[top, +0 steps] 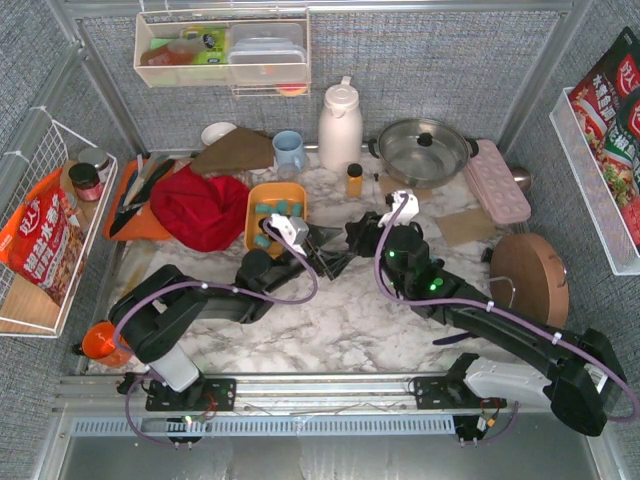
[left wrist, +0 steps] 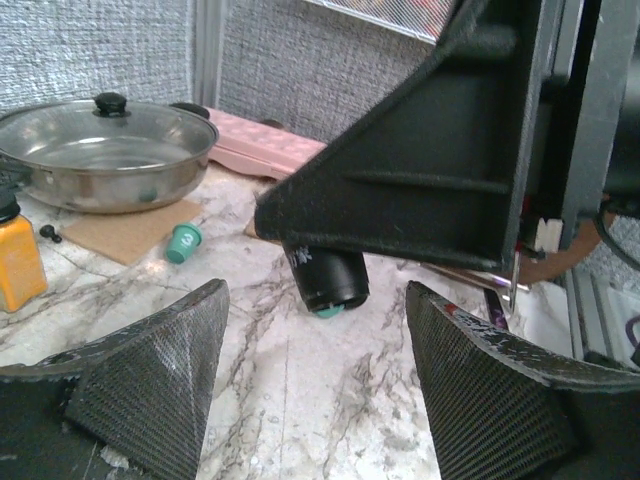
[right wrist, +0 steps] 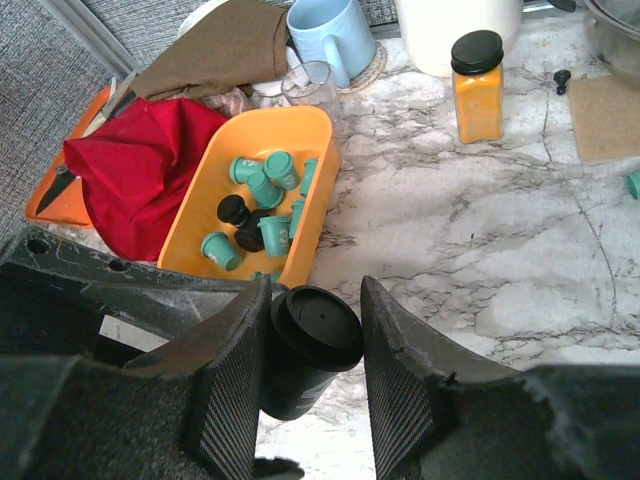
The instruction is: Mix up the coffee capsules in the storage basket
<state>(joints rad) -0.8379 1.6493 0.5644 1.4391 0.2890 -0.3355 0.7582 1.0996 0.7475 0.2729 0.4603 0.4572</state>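
The orange-yellow storage basket lies left of centre. It holds several teal coffee capsules and a few black ones. My right gripper is shut on a black capsule, held well above the marble off the basket's near right corner. My left gripper is open and faces that capsule; nothing is between its fingers. One stray teal capsule lies on the table beside a cardboard piece.
An amber bottle, a lidded steel pan and a pink egg tray stand behind. A red cloth lies left of the basket, with a blue mug and a white thermos beyond it.
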